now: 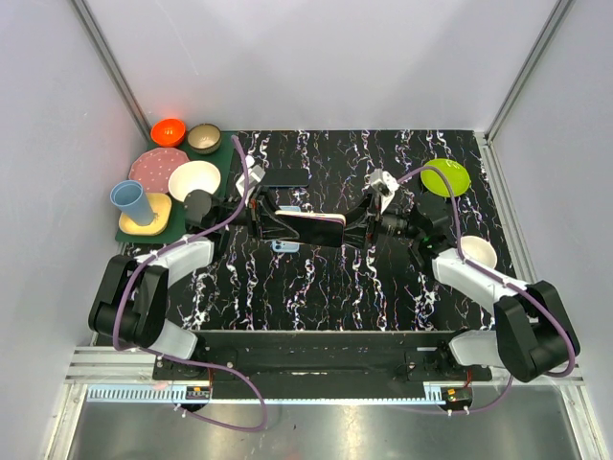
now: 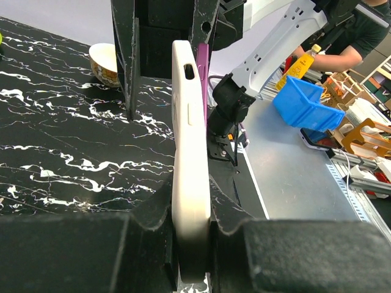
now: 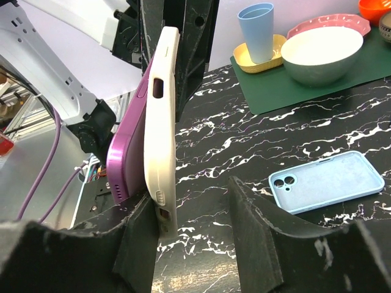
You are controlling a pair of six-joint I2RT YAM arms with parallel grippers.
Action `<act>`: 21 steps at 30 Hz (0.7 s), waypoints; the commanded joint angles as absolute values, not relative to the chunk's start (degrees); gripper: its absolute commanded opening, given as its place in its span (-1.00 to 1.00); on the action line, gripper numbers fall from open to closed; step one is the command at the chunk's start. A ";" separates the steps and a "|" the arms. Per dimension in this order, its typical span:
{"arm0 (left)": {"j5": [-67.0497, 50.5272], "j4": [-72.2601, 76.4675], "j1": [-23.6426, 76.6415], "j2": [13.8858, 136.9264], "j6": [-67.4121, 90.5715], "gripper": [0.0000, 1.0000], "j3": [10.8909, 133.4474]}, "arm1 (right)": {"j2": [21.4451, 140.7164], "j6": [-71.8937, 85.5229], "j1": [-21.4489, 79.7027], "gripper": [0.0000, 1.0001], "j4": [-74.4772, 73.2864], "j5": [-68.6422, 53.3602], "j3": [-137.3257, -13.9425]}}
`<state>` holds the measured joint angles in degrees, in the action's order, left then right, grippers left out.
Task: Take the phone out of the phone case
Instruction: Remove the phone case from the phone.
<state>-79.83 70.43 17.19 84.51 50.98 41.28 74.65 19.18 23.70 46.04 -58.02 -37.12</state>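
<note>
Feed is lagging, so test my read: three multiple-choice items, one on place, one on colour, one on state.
1. Where does the light blue case lie? A on the table; B on the green mat; C in a bowl.
2. The phone in the white case is: A black; B purple; C green.
3. The left gripper is: A open; B shut on the white case; C out of view.
A, it lies flat on the table; B, its purple edge shows beside the case; B, both fingers press the case.
</note>
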 commanded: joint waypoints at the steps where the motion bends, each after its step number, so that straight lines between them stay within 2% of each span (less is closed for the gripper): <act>1: -73.83 76.38 17.67 84.29 49.92 -1.00 41.92 | 75.41 18.98 26.54 0.05 48.69 -59.15 -39.11; 10: -73.21 76.38 18.46 84.99 49.92 -1.00 41.75 | 76.90 19.86 28.56 0.01 50.45 -58.36 -39.11; 21: -73.65 75.24 19.25 86.22 49.40 -1.00 42.10 | 76.38 18.11 28.92 -0.14 51.15 -56.87 -38.58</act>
<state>-79.99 71.77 18.06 85.84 50.85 41.08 77.17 20.43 26.59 47.33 -57.74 -37.12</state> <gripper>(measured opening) 0.175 0.443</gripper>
